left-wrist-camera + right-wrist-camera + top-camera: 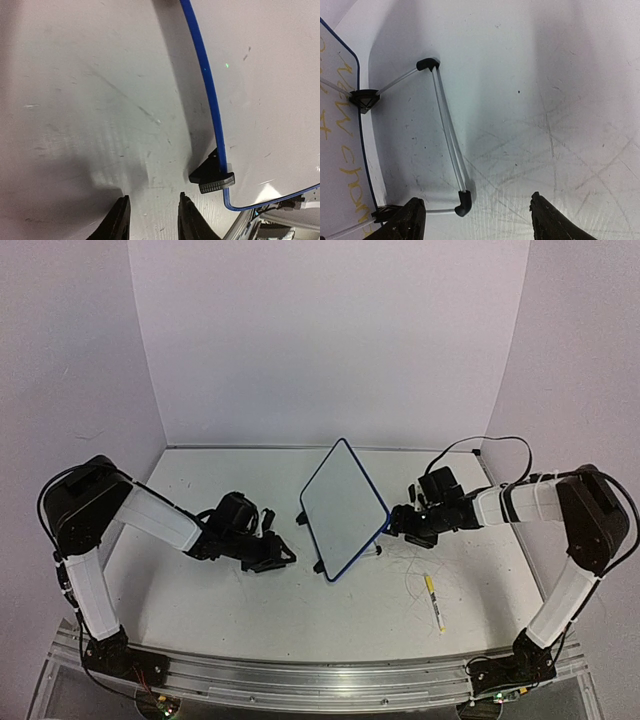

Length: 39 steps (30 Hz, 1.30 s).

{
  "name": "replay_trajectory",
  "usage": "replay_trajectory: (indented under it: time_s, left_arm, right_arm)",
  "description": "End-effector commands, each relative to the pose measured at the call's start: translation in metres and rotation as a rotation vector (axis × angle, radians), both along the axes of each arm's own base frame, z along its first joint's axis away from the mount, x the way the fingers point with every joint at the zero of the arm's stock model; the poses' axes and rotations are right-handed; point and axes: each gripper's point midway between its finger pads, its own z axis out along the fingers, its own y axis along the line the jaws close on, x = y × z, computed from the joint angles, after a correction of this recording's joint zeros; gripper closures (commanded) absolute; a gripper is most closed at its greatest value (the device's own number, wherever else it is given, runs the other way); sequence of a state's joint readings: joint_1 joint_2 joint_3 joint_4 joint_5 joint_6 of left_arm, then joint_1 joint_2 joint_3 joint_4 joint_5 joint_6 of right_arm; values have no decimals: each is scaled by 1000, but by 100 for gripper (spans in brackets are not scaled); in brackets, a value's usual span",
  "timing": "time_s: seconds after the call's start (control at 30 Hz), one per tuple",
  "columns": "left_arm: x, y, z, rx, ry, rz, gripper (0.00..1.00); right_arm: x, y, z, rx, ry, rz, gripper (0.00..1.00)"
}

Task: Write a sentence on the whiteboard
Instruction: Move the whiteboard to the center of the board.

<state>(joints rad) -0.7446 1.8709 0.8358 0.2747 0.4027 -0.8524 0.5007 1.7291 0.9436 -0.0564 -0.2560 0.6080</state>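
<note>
Room to move is widest along the lower part of the overhead view, where the scuffed table (300, 625) lies bare in front of both arms. The whiteboard (343, 508) stands near the middle, tilted, one blue-framed corner pointing toward the bottom of the frame. The left gripper (278, 560) sits just left of that corner. The right gripper (393, 524) is close beside the board's right edge. A yellow marker (434, 602) lies at lower right, well apart from both. From up here the board's face looks plain white, and any writing is too faint to tell.

On the left wrist camera the left gripper (151, 220) pokes in at the bottom edge, fingers slightly apart with nothing between them. The board's blue rim curves down the right side, and a black foot (212, 179) rests on the table just up and right of the fingertips, not touching them.

On the right wrist camera the right gripper (480, 220) is spread wide and holds nothing. Only this view shows the sentence (347, 170) — yellow strokes running down the board at the left edge — and a wire stand (447, 135) with black corner caps, its nearest cap just beyond the left-hand finger.
</note>
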Motion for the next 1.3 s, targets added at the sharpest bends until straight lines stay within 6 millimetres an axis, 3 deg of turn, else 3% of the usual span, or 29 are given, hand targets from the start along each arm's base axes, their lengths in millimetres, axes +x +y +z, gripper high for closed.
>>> replay_trajectory:
  time_s: [0.0,0.1,0.27,0.4,0.5,0.83,1.07,1.27]
  left_arm:
    - [27,25,32,79,-220,-10,55]
    - [49,22,41,159,-372,-76,44]
    - [86,13,47,193,-527,-156,39]
    - [98,5,51,181,-635,-286,38]
    - [106,3,40,203,-684,-361,38]
    - [98,-15,16,169,-846,-644,42]
    - [121,-23,6,244,-914,-656,51]
    - [129,-35,2,295,-962,-671,57]
  right_arm:
    - [-14,1,13,36,4,17,28]
    - [-20,12,17,126,25,24,30]
    - [-27,24,18,230,53,34,33]
    - [-41,26,17,275,81,43,34]
    - [-46,23,16,272,79,36,34]
    - [-54,26,23,282,68,43,34]
    - [-53,24,26,279,56,31,34]
    - [-54,23,30,285,47,24,34]
